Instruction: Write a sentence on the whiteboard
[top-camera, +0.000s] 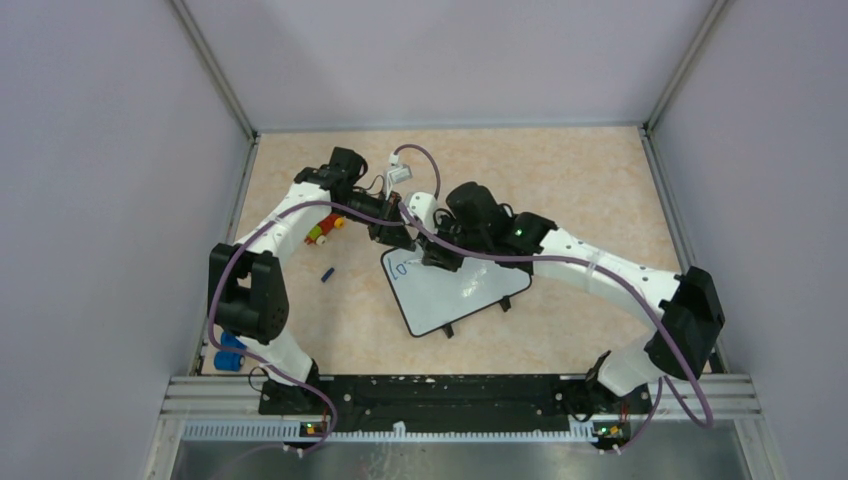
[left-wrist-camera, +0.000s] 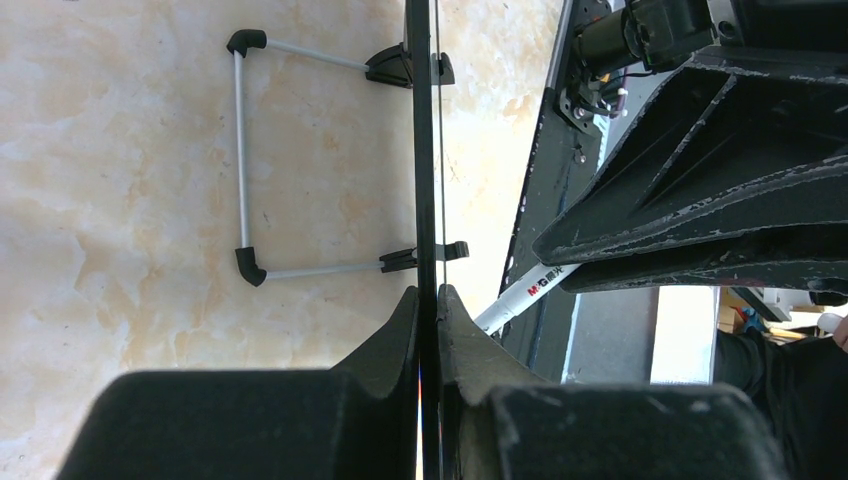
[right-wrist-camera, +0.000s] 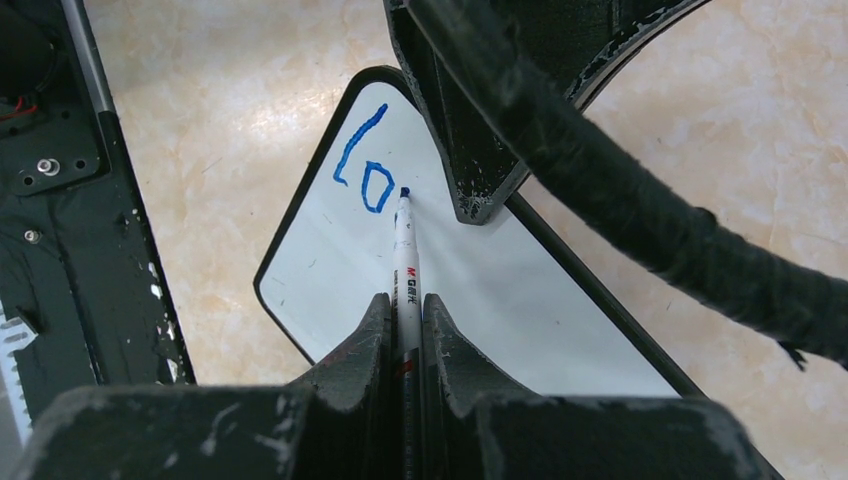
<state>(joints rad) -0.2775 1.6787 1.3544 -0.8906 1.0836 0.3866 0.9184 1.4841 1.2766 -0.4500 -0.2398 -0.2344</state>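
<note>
Beige marbled tabletop (top-camera: 600, 180). At centre, skewed whiteboard (top-camera: 460, 295), black feet toward near edge. Left of it, small dark-blue piece (top-camera: 327, 274). Farther back-left, colourful cluster (top-camera: 322, 232), red, yellow, green, nature unclear.

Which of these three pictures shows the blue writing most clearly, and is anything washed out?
Right wrist view: the blue letters on the whiteboard are sharp and evenly lit; top external view: soft, even light, but the letters are tiny; left wrist view: the whiteboard is edge-on, and the table beside it glares pale.
</note>
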